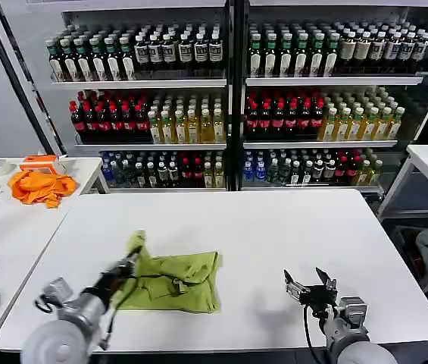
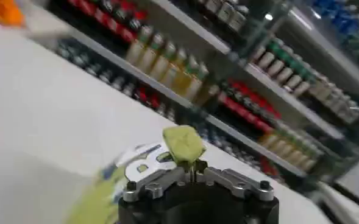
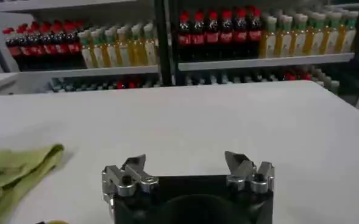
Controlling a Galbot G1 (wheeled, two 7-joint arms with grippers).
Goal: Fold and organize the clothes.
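The left gripper (image 1: 132, 260) is pinched shut on a fold of the light yellow-green T-shirt (image 1: 179, 280), at the shirt's left edge near the front left part of the white table (image 1: 274, 227). In the left wrist view the fingers (image 2: 188, 173) meet with a small tuft of the green fabric (image 2: 183, 145) sticking up between them; how much cloth lies inside the grip is hidden by the gripper body. The lifted corner rises in a small peak beside the gripper, while the remainder of the shirt lies crumpled and partly doubled over on the tabletop to the gripper's right. Its neck and sleeves cannot be made out in the bunched cloth.

The right gripper (image 1: 309, 284) hovers low over the table near the front right, well apart from the shirt. Its jaws stand wide apart and hold nothing; in the right wrist view the two fingertips (image 3: 135, 164) show clear table between them, and a corner of the green shirt (image 3: 17, 167) lies off to one side, cut off by the picture's edge.

On a second white table (image 1: 1, 227) at the robot's left lies a bright orange cloth (image 1: 41, 186), crumpled, with an orange box-like object (image 1: 39, 161) just behind it, too small to identify. Behind both tables stand glass-fronted shelves (image 1: 229, 81) packed with rows of drink bottles (image 1: 285, 114).
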